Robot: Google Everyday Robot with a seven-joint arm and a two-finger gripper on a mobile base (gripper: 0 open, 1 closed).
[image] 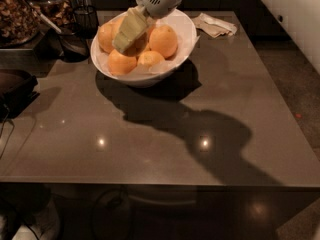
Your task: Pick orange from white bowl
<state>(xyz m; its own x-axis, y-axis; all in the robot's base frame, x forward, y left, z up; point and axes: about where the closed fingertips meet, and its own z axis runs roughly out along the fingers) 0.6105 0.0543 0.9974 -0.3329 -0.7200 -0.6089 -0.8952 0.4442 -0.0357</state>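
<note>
The white bowl (186, 30) stands at the back middle of the dark table and holds several oranges. One orange (163, 40) lies at the right, one (106, 36) at the left, and two at the front (122, 62). My gripper (128, 33), pale with a grey-white wrist above it, reaches down from the top into the middle of the bowl. It lies against a middle orange (140, 46), which it partly hides.
A crumpled napkin (216, 25) lies behind the bowl to the right. A dark wire basket (85, 18), a black ladle-like utensil (71, 43) and a tray of dark food (17, 15) stand at the back left. A dark object (15, 86) sits at the left edge.
</note>
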